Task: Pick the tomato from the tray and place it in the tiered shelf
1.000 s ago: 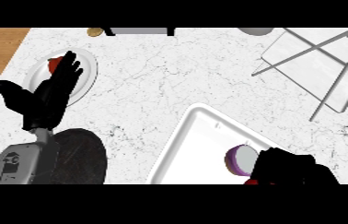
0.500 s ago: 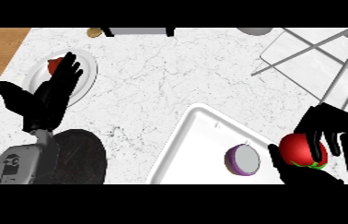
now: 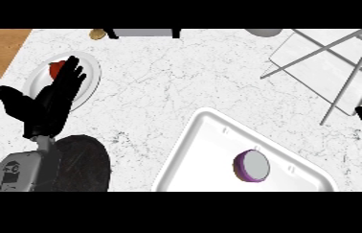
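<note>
Left hand (image 3: 50,105) open at left, tray (image 3: 205,150) lower right, tiered shelf (image 3: 314,66) upper right

Left hand (image 3: 51,101) open at left, purple disc (image 3: 252,165) in tray (image 3: 205,150), tiered shelf (image 3: 314,59) top-right

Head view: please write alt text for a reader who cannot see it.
A white tray at lower right holds a purple round thing. The left hand rests open over a plate at left; a wire shelf stands upper right.
</note>
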{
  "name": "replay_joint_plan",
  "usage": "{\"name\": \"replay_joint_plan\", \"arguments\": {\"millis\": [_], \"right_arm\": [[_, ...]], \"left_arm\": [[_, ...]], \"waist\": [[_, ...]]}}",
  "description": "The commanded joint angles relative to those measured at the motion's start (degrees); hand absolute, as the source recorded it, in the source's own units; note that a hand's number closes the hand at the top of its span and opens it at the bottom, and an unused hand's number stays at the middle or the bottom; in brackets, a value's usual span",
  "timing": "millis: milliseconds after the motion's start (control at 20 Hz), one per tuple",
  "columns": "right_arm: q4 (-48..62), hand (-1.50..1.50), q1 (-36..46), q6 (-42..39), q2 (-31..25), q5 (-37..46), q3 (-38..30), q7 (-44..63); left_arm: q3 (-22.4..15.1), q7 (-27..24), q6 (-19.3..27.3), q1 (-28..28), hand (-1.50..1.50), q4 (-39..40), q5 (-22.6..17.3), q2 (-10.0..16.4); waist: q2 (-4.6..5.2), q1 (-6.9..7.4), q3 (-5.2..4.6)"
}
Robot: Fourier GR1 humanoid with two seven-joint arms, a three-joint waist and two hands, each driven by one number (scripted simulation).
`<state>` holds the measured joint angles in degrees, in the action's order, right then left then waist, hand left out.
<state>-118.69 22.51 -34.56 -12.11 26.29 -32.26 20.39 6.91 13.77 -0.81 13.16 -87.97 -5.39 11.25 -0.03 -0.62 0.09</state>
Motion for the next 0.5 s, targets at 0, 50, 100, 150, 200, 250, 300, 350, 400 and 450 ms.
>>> {"name": "replay_joint_plan", "arguments": {"millis": [0, 50, 100, 150, 200, 250, 300, 350, 400, 450], "right_arm": [[13.3, 1.50, 6.2, -4.3, -11.5, -10.8, -11.7, -3.1], [18.0, 1.50, 4.9, -4.7, -14.6, -10.4, -12.4, -8.2], [22.2, 1.50, 8.9, -2.9, -16.6, -8.5, -11.1, -6.5], [23.8, 1.50, 7.5, -5.3, -18.6, -11.8, -13.4, -8.5], [26.8, 1.50, 5.0, -3.4, -19.2, -9.4, -13.1, -13.3], [29.8, 1.50, 7.1, -2.6, -20.4, -9.4, -12.3, -13.4], [31.3, 1.50, 5.7, -4.1, -22.7, -9.7, -12.5, -14.8], [33.1, 1.50, 4.9, -3.5, -23.9, -10.0, -13.5, -16.7], [37.4, 1.50, 5.7, -1.9, -25.2, -8.0, -11.9, -20.2], [39.6, 1.50, 8.1, -1.4, -26.0, -8.8, -11.2, -19.0]], "left_arm": [[-0.9, -1.1, 0.4, 1.6, 0.00, 2.2, 0.7, -1.2], [0.2, -1.0, -0.9, 1.5, 0.00, 2.0, 0.0, 0.5], [-0.3, -1.3, -1.6, -0.8, 0.00, -0.3, -0.6, 0.0], [1.8, 1.0, -1.2, 3.0, 0.00, 2.0, -1.6, 1.4], [0.0, 2.1, -0.4, 0.5, 0.00, -2.4, -0.3, 0.6], [-0.9, 0.8, 1.3, 3.3, 0.00, 2.8, 1.7, -0.9], [-0.2, -2.7, -0.9, -0.1, 0.00, 1.6, 0.8, -0.3], [-0.1, -1.7, -0.2, 1.6, 0.00, 3.1, 1.2, -0.3], [-0.8, -0.7, -0.6, -1.5, 0.00, -1.9, 0.5, -0.8], [1.6, -4.2, -1.7, 1.5, 0.00, 5.7, -0.2, 0.4]], "waist": [[0.13, -0.10, -0.04], [0.23, 0.37, -0.02], [0.18, 1.21, -0.06], [0.16, 0.58, -0.05], [0.12, 0.99, -0.03], [0.22, 0.72, -0.06], [0.15, 0.82, -0.07], [0.15, 0.66, -0.07], [0.14, 1.19, -0.05], [0.23, 0.92, -0.08]]}}
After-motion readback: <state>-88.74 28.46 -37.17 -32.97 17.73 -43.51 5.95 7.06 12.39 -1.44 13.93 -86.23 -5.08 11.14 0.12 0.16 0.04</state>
